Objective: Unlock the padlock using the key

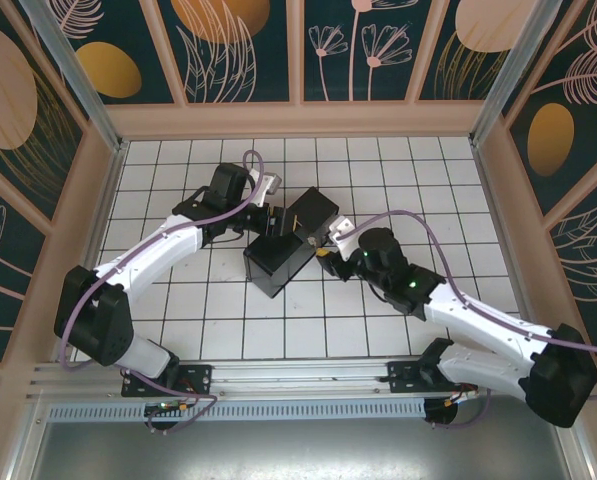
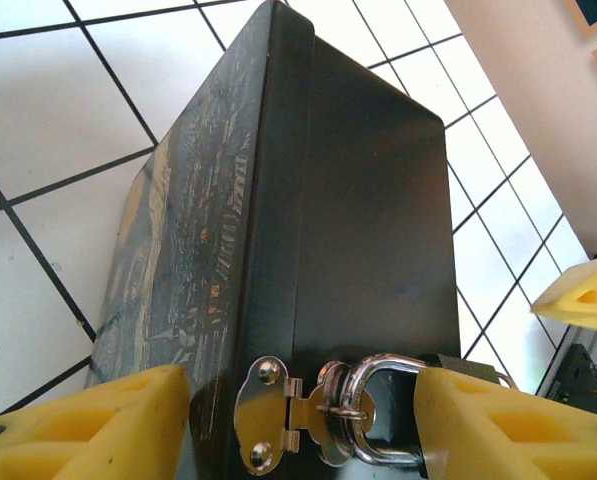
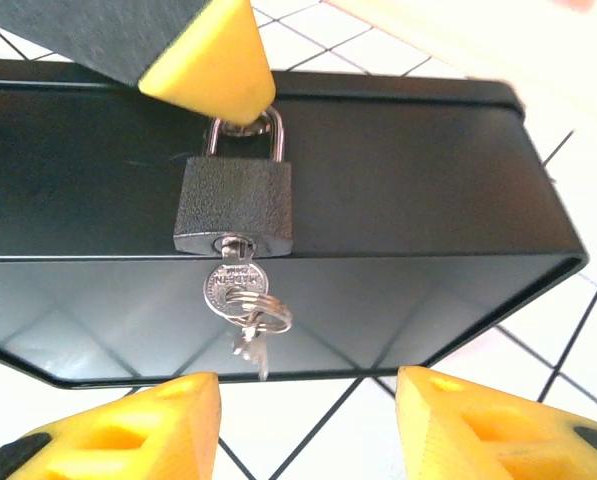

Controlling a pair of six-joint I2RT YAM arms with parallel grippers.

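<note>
Right gripper (image 3: 308, 425): jaws apart, nothing between them. Both yellow fingertips sit just short of the key (image 3: 235, 285) and do not touch it.

Key: seated in the keyway on the underside of the padlock (image 3: 235, 205), round head hanging below the body. A split ring (image 3: 265, 318) with a second small key dangles from it. Whether the key is turned cannot be told.

Padlock: dark textured body hanging against the side of the black box (image 3: 408, 180). Both legs of the shackle (image 3: 277, 135) enter the body, and its loop passes through the hasp (image 2: 263, 415). Judged still locked.

Progress: insertion done. Left to do: grip the key head, turn it, and free the shackle.

Left gripper (image 2: 298, 430): jaws part-way apart, straddling the hasp end of the box, one finger by the painted face and the other by the shackle. In the right wrist view one of its fingertips (image 3: 213, 65) sits at the top of the shackle. Whether it is clamping cannot be told.

Pose: the box (image 1: 278, 262) sits mid-floor on the white tiles (image 1: 178, 300). The left arm reaches in from the near left to the box's far side. The right arm comes in low from the near right, wrist bent toward the lock side.
</note>
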